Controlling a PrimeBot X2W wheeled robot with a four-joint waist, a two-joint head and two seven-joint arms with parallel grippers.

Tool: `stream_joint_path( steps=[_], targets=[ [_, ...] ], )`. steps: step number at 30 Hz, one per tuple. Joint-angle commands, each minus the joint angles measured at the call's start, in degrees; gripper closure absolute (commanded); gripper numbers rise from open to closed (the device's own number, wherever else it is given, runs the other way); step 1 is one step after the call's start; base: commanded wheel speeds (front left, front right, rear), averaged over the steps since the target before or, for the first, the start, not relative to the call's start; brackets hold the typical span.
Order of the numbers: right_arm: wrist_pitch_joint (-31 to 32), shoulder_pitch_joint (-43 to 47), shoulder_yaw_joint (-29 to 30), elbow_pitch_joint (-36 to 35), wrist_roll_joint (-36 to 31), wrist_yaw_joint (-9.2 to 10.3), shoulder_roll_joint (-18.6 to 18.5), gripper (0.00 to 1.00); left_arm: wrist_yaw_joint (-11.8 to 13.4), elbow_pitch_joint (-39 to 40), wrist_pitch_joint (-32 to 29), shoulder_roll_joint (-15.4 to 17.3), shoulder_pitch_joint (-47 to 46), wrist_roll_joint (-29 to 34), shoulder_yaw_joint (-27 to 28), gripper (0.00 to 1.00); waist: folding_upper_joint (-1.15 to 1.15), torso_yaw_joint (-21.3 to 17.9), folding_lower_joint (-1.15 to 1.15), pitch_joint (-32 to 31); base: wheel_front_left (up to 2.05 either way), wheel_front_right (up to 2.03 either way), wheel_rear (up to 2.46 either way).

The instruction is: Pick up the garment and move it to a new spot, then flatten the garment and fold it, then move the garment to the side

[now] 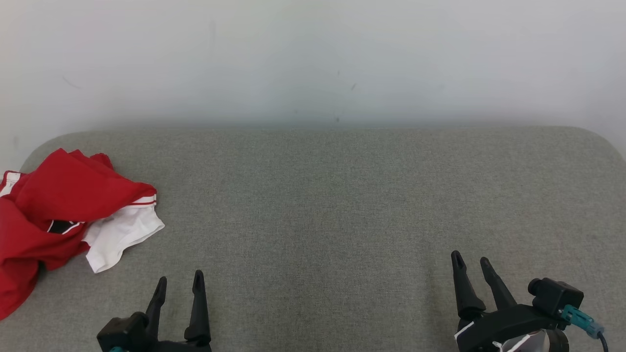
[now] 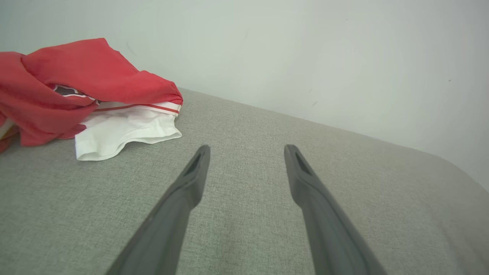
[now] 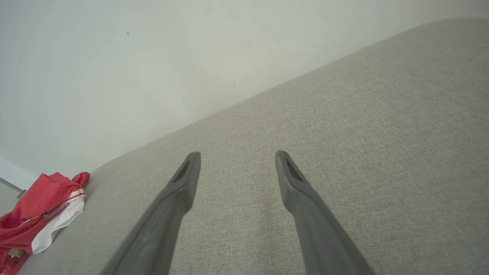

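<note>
A crumpled red garment with a white panel and thin red stripes (image 1: 63,205) lies in a loose heap on a wide grey-green woven fabric surface with rounded corners (image 1: 342,195). The heap sits at the surface's far left end, and part of the red cloth runs past the left edge of the head view. The white panel spills out toward the middle of the surface, flat against the fabric. A plain pale wall (image 1: 313,58) rises behind the surface's far edge.

The left gripper (image 1: 179,276), with two long dark fingers, hangs over the near edge of the surface, left of centre. Its fingers are spread apart with nothing between them, and it sits near the garment without touching it. The right gripper (image 1: 470,256) hangs over the near edge toward the surface's right end, well apart from the garment. Its fingers are likewise spread and empty, above bare fabric.
</note>
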State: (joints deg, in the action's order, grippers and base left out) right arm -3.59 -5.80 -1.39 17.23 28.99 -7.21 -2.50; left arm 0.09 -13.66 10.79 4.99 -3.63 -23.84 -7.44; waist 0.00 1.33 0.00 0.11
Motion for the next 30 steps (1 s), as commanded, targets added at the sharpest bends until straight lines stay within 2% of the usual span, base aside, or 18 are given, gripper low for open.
stream_joint_path(
  steps=[1,30],
  targets=[
    [-0.5,-0.3,-0.3,-0.6,-1.3,-0.35,-0.4,0.0,0.4,0.5,0.5,0.3,-0.7,1.5,-0.2,0.0,0.0,0.0,0.0,0.0,0.0,0.0,0.0],
    [-3.1,-0.9,-3.1,0.2,-14.3,-0.34,-0.5,0.0,1.2,-1.4,3.3,0.0,0.2,12.5,0.7,0.0,0.0,0.2,0.0,-0.2,0.0,0.0,0.0]
  ],
)
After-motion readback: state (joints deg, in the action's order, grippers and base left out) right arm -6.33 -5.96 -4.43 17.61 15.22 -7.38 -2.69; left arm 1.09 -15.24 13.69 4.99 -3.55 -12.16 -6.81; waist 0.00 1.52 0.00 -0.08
